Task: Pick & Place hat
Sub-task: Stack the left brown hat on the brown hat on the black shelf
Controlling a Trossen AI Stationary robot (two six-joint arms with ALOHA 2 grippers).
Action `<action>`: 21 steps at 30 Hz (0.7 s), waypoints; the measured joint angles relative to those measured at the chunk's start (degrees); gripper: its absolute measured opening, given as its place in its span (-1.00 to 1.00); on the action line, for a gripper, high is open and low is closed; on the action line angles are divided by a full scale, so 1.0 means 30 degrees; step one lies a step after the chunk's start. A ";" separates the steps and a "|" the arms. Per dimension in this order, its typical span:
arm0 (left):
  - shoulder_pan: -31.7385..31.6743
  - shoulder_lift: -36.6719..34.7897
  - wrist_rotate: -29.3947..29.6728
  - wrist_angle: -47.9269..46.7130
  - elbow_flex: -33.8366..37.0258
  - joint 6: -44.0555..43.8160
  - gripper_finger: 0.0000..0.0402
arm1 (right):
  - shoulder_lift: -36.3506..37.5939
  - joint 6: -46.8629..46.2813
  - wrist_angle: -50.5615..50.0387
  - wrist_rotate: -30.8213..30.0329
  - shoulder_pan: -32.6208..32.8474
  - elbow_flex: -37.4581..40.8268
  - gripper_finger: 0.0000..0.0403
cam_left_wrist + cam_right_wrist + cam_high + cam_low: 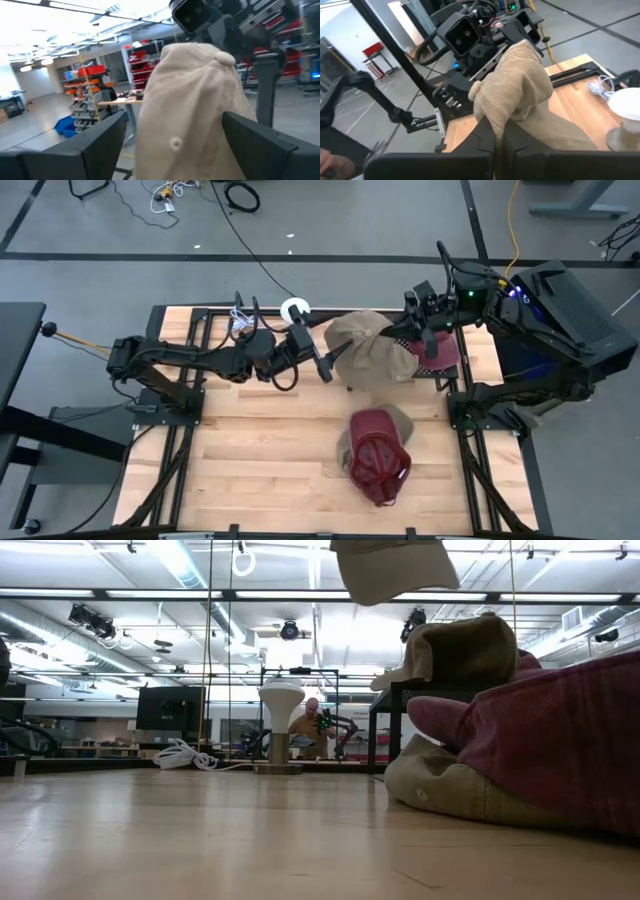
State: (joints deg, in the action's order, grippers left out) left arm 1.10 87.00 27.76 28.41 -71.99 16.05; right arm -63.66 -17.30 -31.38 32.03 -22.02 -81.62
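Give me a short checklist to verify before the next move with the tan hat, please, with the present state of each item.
1. Right gripper shut on the tan hat: ok.
2. Left gripper open, one finger on each side of the hat: ok.
3. Hat lifted clear of the table: ok, the low view shows it hanging above.
4. Red hat lies on another tan hat, away from both arms: ok.
5. Firmness of the right grip: cannot tell.

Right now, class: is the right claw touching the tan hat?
Touching: in the right wrist view, the right claw is shut on the tan hat.
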 joint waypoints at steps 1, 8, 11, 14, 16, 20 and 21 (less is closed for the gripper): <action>-0.0087 0.0000 -0.0322 0.0021 0.0000 -0.0017 0.64 | 0.0000 0.0007 0.0007 0.0261 0.0000 0.0000 -0.98; -0.0633 0.0000 -0.3295 -0.0148 0.0000 -0.1856 0.14 | 0.0000 0.0008 0.0008 0.0692 0.0007 0.0000 -0.98; -0.0915 0.0000 -0.4158 -0.0292 0.0000 -0.3027 -0.25 | 0.0000 0.0015 0.0008 0.0692 0.0007 0.0000 -0.97; -0.1204 0.0000 -0.5145 -0.0300 0.0000 -0.3843 -0.72 | 0.0000 0.0230 0.0015 0.0692 0.0007 0.0000 -0.93; -0.1371 -0.0063 -0.6030 -0.0362 0.0000 -0.4404 -0.92 | 0.0000 0.0994 0.0008 0.0692 0.0007 0.0000 -0.89; -0.1622 -0.0441 -0.8061 -0.1010 0.0000 -0.5907 -0.93 | 0.0000 0.2752 -0.0165 0.0890 0.0001 0.0000 -0.82; -0.1642 -0.0595 -0.8530 -0.1232 0.0000 -0.6230 -0.95 | 0.0000 0.3191 -0.0296 0.1165 0.0000 0.0000 -0.80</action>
State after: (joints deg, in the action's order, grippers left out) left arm -3.83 85.22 2.17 24.71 -71.99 -2.64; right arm -63.66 -7.73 -32.26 35.52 -22.02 -81.62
